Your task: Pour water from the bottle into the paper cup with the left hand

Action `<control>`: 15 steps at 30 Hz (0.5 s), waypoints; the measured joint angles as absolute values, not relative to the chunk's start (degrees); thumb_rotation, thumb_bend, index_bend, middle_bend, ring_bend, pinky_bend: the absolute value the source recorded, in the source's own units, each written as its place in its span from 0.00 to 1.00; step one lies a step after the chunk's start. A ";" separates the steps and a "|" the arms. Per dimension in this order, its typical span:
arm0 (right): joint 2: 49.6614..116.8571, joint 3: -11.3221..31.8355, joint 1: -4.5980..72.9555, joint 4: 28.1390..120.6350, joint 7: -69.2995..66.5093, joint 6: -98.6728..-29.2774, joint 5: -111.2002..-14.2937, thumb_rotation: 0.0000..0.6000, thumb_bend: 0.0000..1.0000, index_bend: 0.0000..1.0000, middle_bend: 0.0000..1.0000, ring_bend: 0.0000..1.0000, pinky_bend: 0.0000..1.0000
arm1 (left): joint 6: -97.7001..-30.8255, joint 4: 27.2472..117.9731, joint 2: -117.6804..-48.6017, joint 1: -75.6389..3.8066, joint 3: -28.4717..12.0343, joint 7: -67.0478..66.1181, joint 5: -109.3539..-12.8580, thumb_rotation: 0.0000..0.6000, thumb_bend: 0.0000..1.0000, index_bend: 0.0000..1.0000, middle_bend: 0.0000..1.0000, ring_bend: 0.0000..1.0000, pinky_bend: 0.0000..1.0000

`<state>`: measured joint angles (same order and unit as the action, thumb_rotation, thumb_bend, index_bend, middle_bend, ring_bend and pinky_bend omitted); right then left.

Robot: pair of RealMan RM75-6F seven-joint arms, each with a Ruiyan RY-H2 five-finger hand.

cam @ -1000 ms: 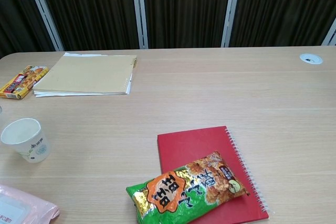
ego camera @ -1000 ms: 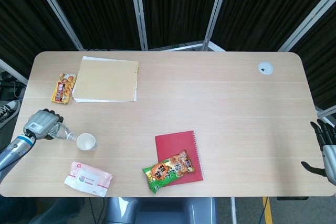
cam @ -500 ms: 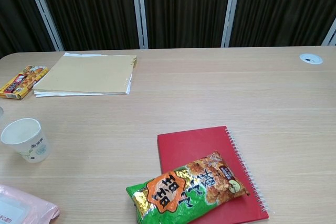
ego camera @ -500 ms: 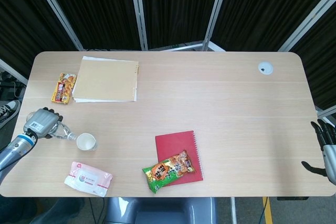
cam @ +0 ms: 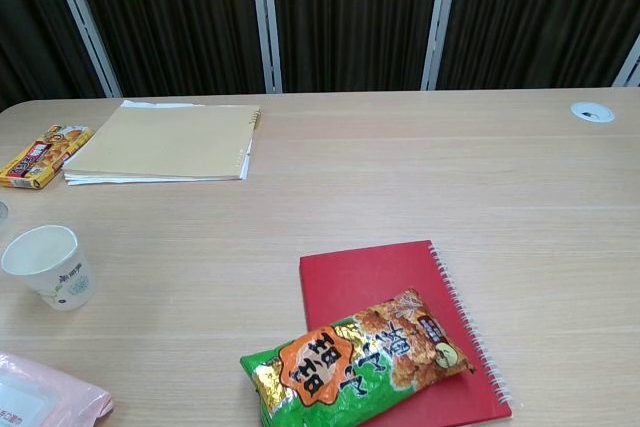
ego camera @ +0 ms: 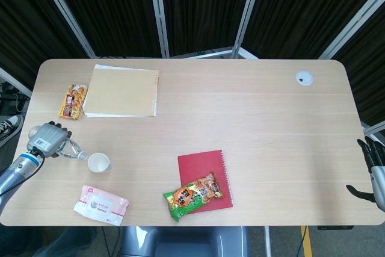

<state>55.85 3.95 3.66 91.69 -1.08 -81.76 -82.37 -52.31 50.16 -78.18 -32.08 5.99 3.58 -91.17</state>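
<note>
Bench (ego camera: 252, 112) carries the work. Left hand (ego camera: 47, 139), fingers wrapped around the bottle (ego camera: 71, 149), holds it tipped, long axis pointing right toward the paper cup (ego camera: 98, 162), neck just beside the rim. Right hand (ego camera: 374, 170) idles far off, fingers spread, empty.

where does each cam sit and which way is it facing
Head view: high, looking steeply down on the whole table; shows the left hand gripping the bottle beside the paper cup, and the right hand off the table's edge.
Chest view: low at the near edge, facing across the table toward the curtains; neither hand shows.
Shared: paper cup, red notebook, snack bag.
</note>
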 measured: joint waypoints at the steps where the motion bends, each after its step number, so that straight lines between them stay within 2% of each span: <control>1: 55.85 3.94 3.66 91.70 -1.05 -81.75 -82.36 1.00 0.00 0.00 0.00 0.00 0.00 | -52.34 50.25 -78.13 -32.07 5.94 3.22 -91.08 1.00 0.44 0.61 0.48 0.37 0.37; 15: 55.72 3.99 3.58 91.77 -1.29 -81.84 -82.24 1.00 0.00 0.00 0.00 0.00 0.00 | -52.59 52.39 -77.42 -31.91 5.18 -1.45 -89.72 1.00 0.45 0.60 0.48 0.37 0.37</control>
